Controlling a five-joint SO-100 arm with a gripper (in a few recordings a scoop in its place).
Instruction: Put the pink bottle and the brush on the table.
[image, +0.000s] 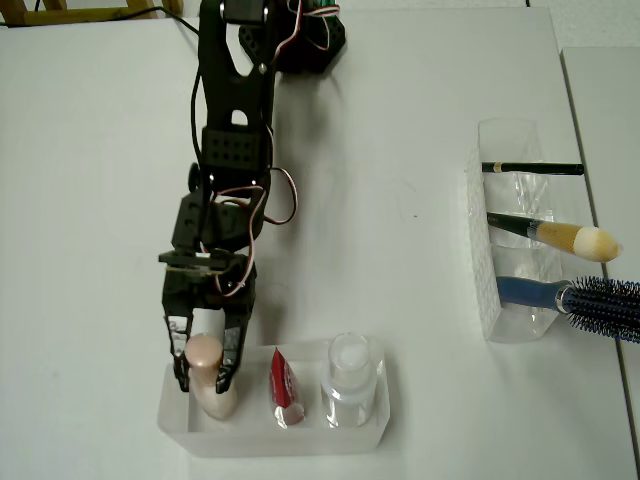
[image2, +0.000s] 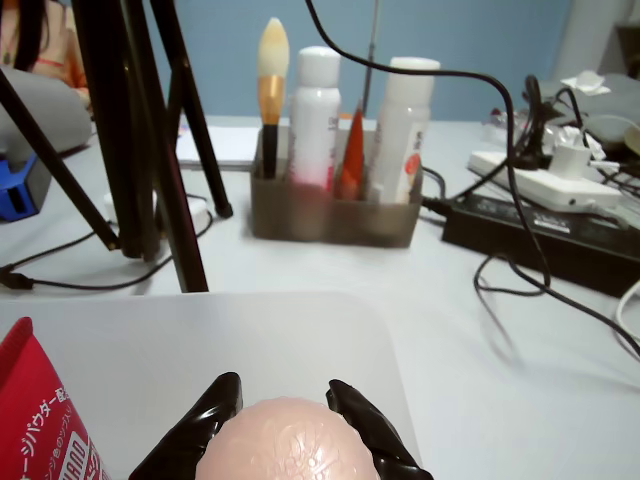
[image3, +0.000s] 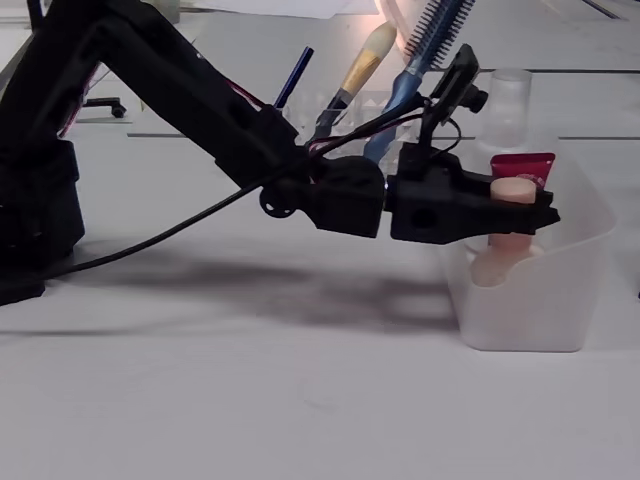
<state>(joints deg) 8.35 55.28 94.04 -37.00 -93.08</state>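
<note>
Pink bottle (image: 210, 378): standing at the left end of a translucent tray (image: 370, 425) in the overhead view, its cap sitting between the black fingers (image: 232, 352) of the hand (image: 205, 375). In the wrist view the cap (image2: 290, 445) is filling the bottom edge, cut off below; whether the fingers are pressing it or just flanking it cannot be told. Red tube (image: 284, 390) and clear bottle (image: 348, 383): sharing the same tray, the tube partly cropped in the wrist view. Brush (image: 560, 236): leaning in a clear holder (image: 500, 240) on the right of the white desk (image: 400, 150), between a thin black stick (image: 530, 168) and a blue hairbrush (image: 590, 297), the hairbrush running off the frame's right edge.
</note>
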